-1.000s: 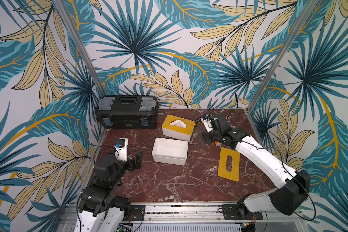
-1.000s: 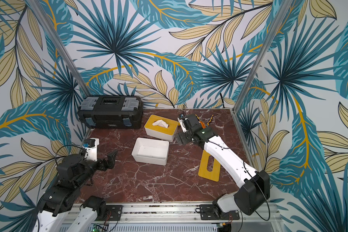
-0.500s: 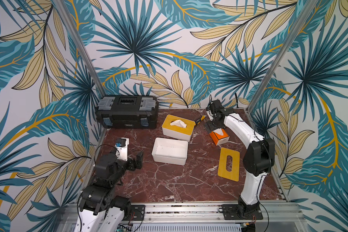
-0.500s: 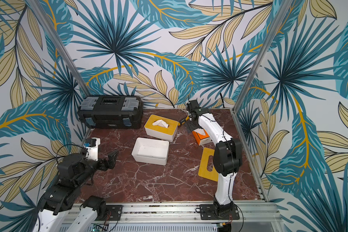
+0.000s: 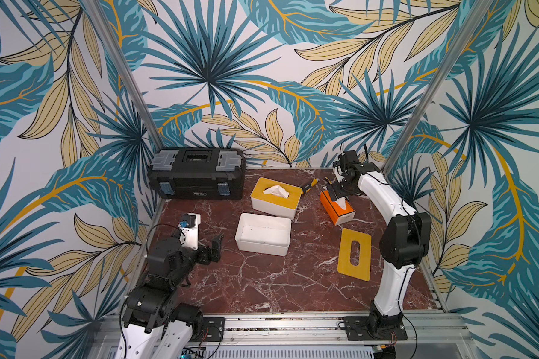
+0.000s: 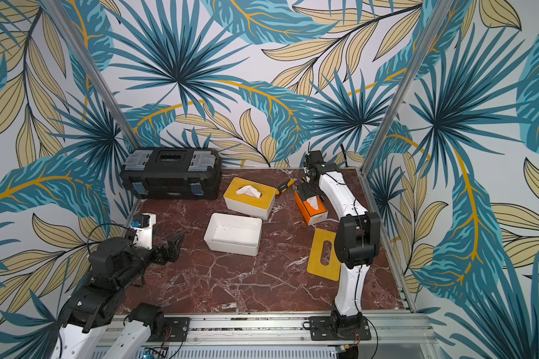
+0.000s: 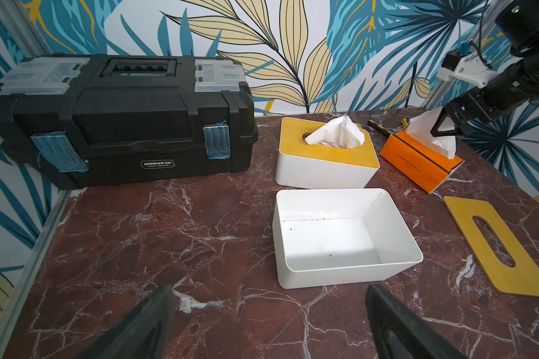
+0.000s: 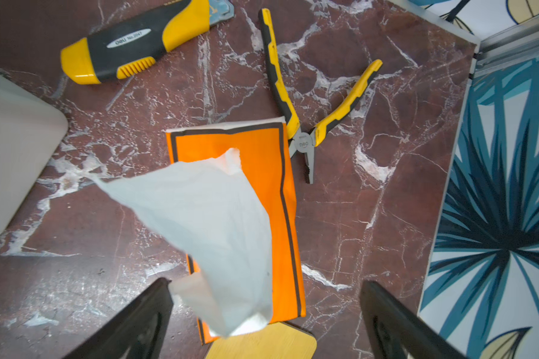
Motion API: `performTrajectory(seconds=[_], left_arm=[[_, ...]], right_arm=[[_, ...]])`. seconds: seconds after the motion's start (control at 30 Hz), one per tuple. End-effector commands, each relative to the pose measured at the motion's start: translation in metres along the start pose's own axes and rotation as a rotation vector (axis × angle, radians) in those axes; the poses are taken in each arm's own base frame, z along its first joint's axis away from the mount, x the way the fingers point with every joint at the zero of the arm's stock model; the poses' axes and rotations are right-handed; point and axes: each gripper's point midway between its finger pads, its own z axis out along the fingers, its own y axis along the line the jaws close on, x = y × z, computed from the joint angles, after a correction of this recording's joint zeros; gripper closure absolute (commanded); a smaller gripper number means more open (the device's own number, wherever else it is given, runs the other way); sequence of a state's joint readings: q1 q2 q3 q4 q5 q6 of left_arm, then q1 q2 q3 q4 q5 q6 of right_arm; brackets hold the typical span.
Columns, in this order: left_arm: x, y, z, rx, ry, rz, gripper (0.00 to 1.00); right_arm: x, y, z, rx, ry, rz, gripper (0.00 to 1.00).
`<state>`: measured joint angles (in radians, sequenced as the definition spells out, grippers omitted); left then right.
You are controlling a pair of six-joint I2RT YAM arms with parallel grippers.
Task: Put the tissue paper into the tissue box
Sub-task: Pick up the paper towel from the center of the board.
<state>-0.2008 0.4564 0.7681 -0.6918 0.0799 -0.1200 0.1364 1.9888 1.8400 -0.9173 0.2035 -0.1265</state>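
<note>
In both top views I read the desk (image 5: 262, 289) as a clock face, with twelve at the back wall. The orange tissue pack (image 5: 336, 206) lies at about two o'clock, and a white tissue (image 5: 342, 203) stands up out of its slot. My right gripper (image 5: 336, 193) hangs just over the pack's far end with its jaws spread and nothing clamped. The open white tissue box (image 5: 263, 237) sits near the centre, empty and well apart from the pack. The yellow lid (image 5: 354, 254) lies flat at four o'clock. A lidded tissue box (image 5: 276, 202) is at twelve and the black toolbox (image 5: 196, 177) at eleven. My left gripper (image 5: 213, 248) sits at nine o'clock, jaws apart, holding nothing.

From the left wrist, the left gripper (image 7: 268, 293) is spread wide over bare desk. The open white tissue box (image 7: 339, 276) is just beyond it. Further off, the right gripper (image 7: 445, 124) is level with the tissue (image 7: 442, 146).

From the right wrist, the right gripper (image 8: 265, 284) straddles the orange tissue pack (image 8: 262, 149). The tissue (image 8: 212, 217) rises between its fingers, close to one of them, and I cannot tell whether it touches. Pliers (image 8: 302, 136) lie against the pack's corner, and a utility knife (image 8: 137, 43) lies beyond.
</note>
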Motion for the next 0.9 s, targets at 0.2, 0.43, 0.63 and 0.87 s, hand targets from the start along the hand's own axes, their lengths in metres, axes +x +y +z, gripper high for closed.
performTrajectory(seconds=[0.2, 0.43, 0.63, 0.87], left_arm=[[0.001, 0.000, 0.004, 0.006, -0.004, -0.005, 0.00], [0.001, 0.000, 0.005, 0.008, -0.002, -0.006, 0.00], [0.001, 0.000, 0.005, 0.009, 0.000, -0.007, 0.00], [0.002, -0.001, 0.006, 0.012, 0.005, -0.007, 0.00]], right_arm=[[0.023, 0.016, 0.047, -0.157, 0.126, 0.039, 0.00], [0.028, 0.035, 0.056, -0.261, 0.141, 0.035, 0.00], [0.036, 0.030, 0.075, -0.213, 0.183, 0.018, 0.00], [0.043, 0.022, 0.099, -0.142, 0.220, -0.003, 0.00]])
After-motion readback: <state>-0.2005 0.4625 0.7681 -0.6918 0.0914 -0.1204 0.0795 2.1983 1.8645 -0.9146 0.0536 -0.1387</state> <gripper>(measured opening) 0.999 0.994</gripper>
